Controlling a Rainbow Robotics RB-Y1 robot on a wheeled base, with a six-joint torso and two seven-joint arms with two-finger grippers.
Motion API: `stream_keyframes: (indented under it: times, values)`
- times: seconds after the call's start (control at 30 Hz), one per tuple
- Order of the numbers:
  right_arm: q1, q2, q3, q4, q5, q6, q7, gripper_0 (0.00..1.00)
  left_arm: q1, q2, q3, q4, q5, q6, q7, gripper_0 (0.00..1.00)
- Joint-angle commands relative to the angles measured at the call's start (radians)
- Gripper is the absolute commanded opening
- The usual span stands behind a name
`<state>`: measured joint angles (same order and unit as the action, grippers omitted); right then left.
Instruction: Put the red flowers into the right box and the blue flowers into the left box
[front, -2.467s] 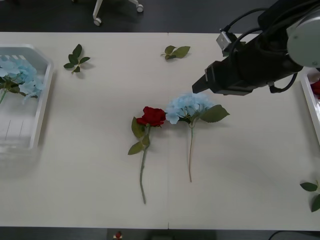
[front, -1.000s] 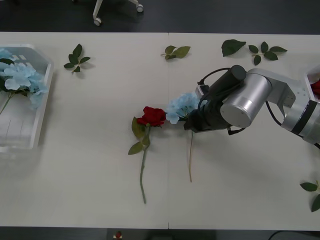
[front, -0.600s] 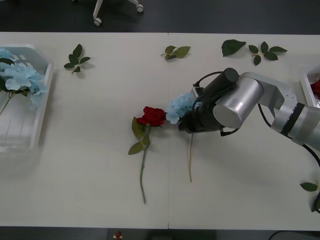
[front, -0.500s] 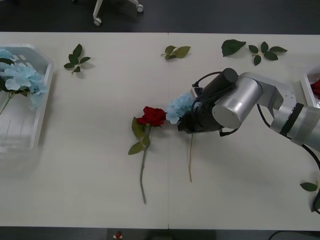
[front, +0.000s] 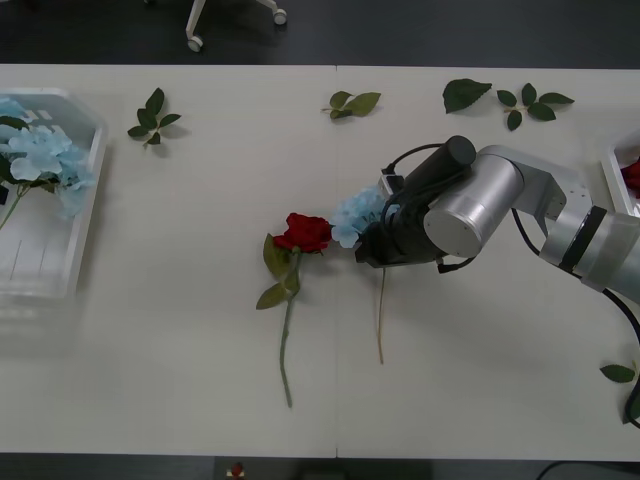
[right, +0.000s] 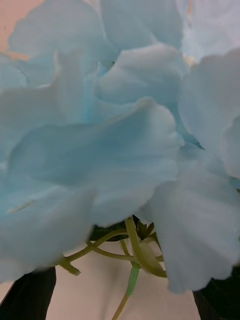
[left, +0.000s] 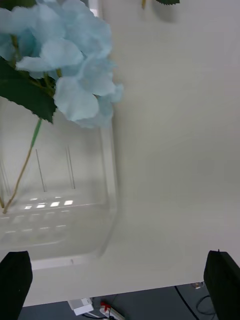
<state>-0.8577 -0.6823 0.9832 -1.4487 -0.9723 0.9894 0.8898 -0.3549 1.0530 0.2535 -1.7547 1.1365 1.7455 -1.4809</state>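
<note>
A blue flower (front: 352, 214) lies mid-table with its stem toward the front edge. My right gripper (front: 368, 250) is down on it, just in front of the head. Up close in the right wrist view, its pale petals (right: 120, 125) and green stalks sit between my open right gripper (right: 125, 292), one dark finger (right: 27, 297) on each side. A red flower (front: 307, 232) lies just left of it, touching its petals. The left box (front: 82, 235) holds blue flowers (front: 45, 155). My open left gripper (left: 118, 262) hovers beside that left box (left: 107, 165). The right box (front: 612, 175) shows a rim and something red.
Loose green leaf sprigs lie at the back left (front: 152, 117), back middle (front: 352, 102), back right (front: 465, 94) and front right (front: 625, 385). A chair base (front: 235, 18) stands on the floor beyond the table's far edge.
My right arm came down from the upper right onto the blue flower and edged slightly left; over the last half second it has barely moved. The red flower has not moved.
</note>
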Motion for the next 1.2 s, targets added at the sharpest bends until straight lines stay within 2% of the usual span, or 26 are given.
stream_keyframes:
  times: [0.03, 0.1, 0.3, 0.43, 0.53, 0.63, 1.0, 1.1, 1.2]
  values:
    - [-0.021, 0.024, 0.012, 0.004, -0.005, -0.037, 0.041, 0.77, 0.097, 0.004, 0.004, -0.181, 0.006, -0.052, 0.074, 1.0]
    - [-0.021, 0.024, 0.022, 0.01, -0.005, -0.052, 0.041, 0.75, 0.126, -0.014, 0.003, -0.243, 0.005, -0.057, 0.119, 1.0]
    - [-0.021, 0.026, 0.029, 0.018, -0.003, -0.06, 0.054, 0.6, 0.163, -0.073, -0.045, -0.379, -0.004, -0.057, 0.255, 1.0]
    - [-0.021, 0.026, 0.034, 0.019, -0.003, -0.06, 0.057, 0.31, 0.162, -0.083, -0.109, -0.453, -0.015, -0.069, 0.358, 1.0]
    - [-0.021, 0.026, 0.034, 0.019, -0.005, -0.06, 0.058, 0.13, 0.157, -0.083, -0.163, -0.494, -0.029, -0.092, 0.426, 1.0]
    - [-0.023, 0.026, 0.035, 0.019, -0.005, -0.06, 0.06, 0.03, 0.143, -0.083, -0.221, -0.519, -0.04, -0.113, 0.481, 1.0]
    - [-0.023, 0.01, 0.034, 0.016, -0.008, -0.061, 0.08, 0.0, 0.043, -0.087, -0.418, -0.551, -0.115, -0.182, 0.637, 1.0]
    - [-0.023, -0.034, 0.032, -0.025, -0.023, -0.075, 0.086, 0.0, 0.01, -0.1, -0.462, -0.551, -0.147, -0.185, 0.646, 1.0]
    - [-0.023, -0.123, 0.02, -0.104, -0.094, -0.097, 0.093, 0.0, -0.021, -0.13, -0.484, -0.543, -0.172, -0.185, 0.64, 1.0]
